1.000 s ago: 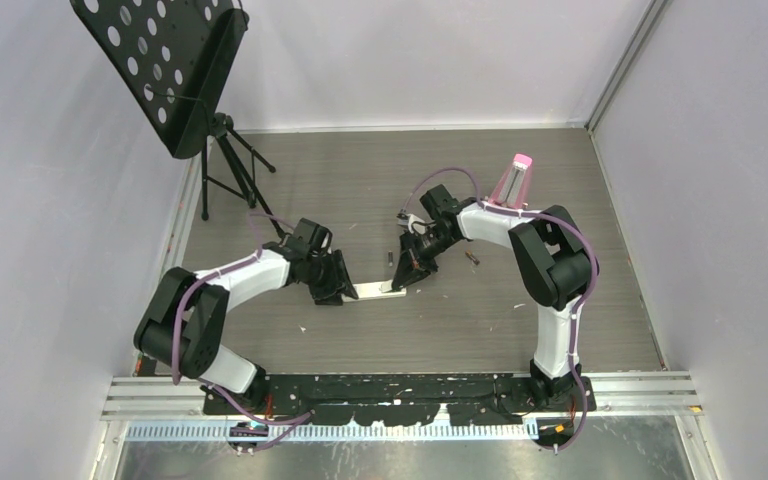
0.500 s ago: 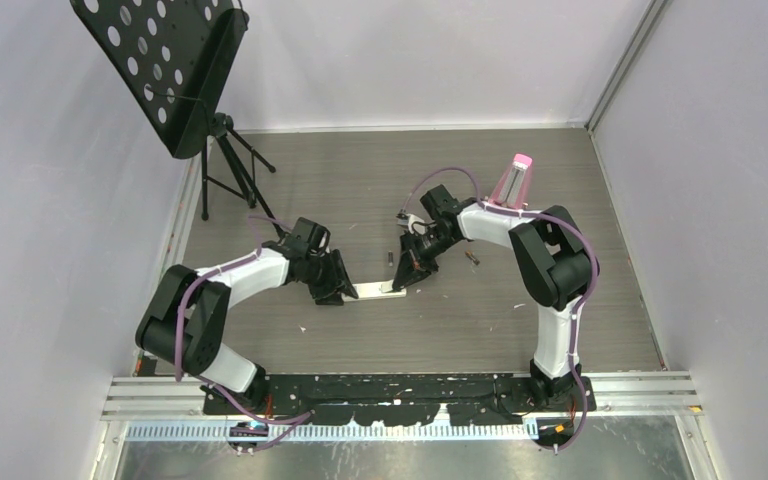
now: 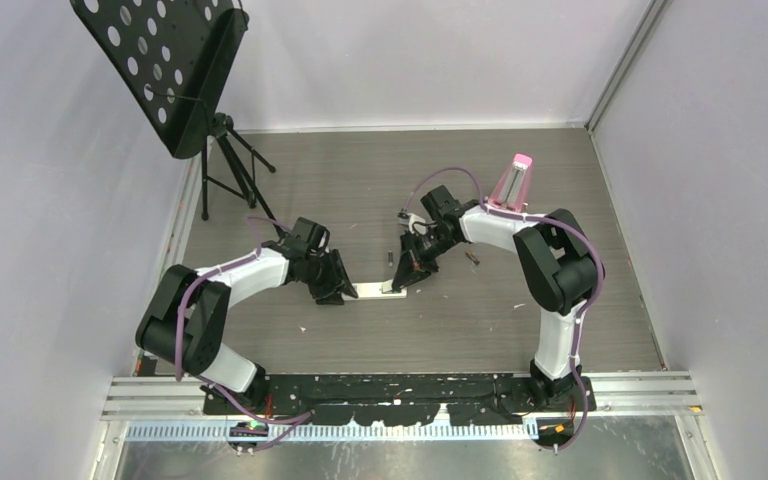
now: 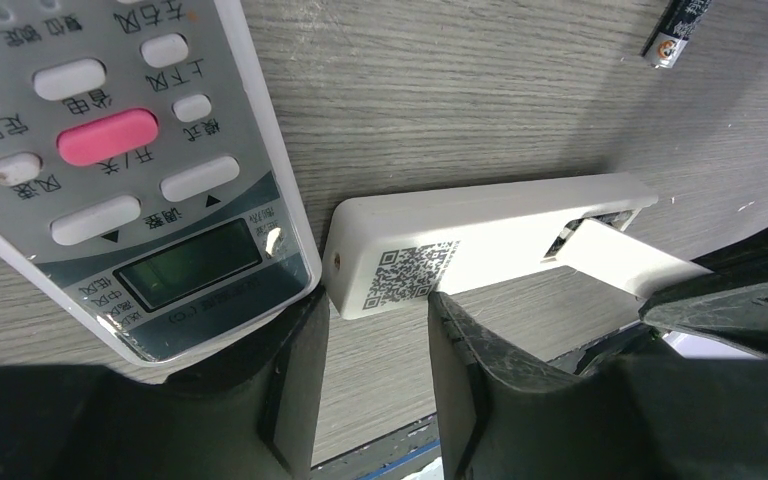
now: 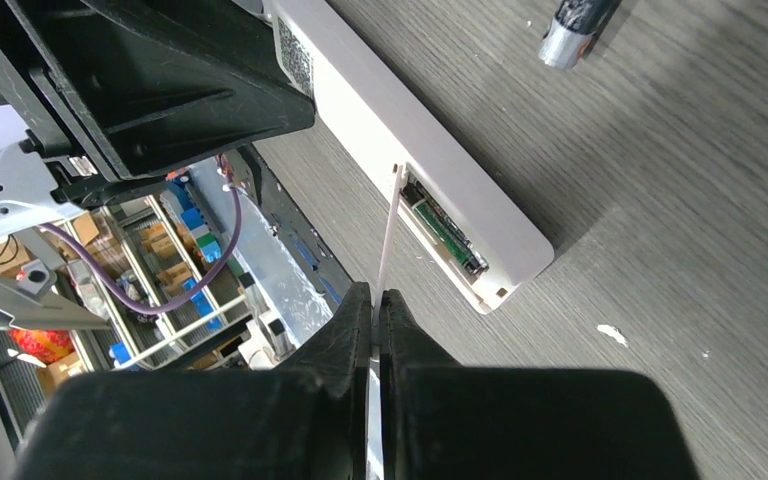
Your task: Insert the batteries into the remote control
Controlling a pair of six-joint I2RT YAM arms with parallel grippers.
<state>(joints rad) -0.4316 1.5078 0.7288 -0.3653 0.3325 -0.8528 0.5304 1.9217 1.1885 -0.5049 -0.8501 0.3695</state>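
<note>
Near the middle of the grey wood-grain worktop (image 3: 520,330), the short white smooth-plastic remote control (image 4: 460,245) lies face down where it lay a second ago, its plain back and a printed square code showing. Since then only the right arm's elbow (image 3: 560,270) has swung slightly toward the worktop's right edge; both wrists sit much as before. The remote is a flat rounded slab with one end opened: a thin white plastic battery cover (image 5: 388,230) stands tilted up from it, baring a narrow compartment (image 5: 445,232) with green and metal parts inside. The right gripper (image 5: 372,292) has its black jaws pinched tight on the free edge of that cover. The left gripper (image 4: 370,305) hangs over the remote's other end, its ridged black fingers (image 4: 480,390) standing partly apart with bare worktop in the gap and the remote's corner just at their tips; no clamp on it can be made out. Beside its left finger lies a longer white remote (image 4: 110,170) with a grey panel, pale buttons, one pink button and a small screen. One dark slender battery (image 4: 678,30) with a silvery tip lies on the worktop beyond the short remote, apart from it.
</note>
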